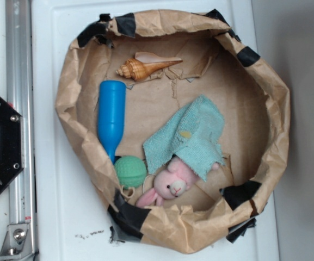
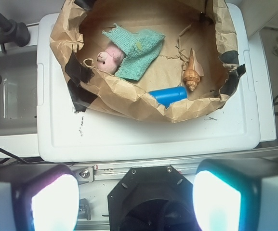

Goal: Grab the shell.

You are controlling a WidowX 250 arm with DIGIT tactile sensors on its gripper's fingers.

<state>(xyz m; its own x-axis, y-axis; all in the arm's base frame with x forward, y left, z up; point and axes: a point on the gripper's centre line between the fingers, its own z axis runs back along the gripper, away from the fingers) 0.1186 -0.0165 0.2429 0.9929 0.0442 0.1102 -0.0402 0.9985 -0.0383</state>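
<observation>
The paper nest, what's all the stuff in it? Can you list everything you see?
shell: one, tan-orange with brown stripes, far end of the nest, above the bottle.
bottle: one, blue, along the nest's left wall in the exterior view.
ball: one, green, at the bottle's narrow end.
cloth: one, teal, middle of the nest, draped over the bunny.
bunny: one, pink plush, head peeking from under the cloth.
paper nest: one, brown with black tape, on the white lid.
gripper: one, black, two pale glowing fingers spread wide, well back from the nest.
</observation>
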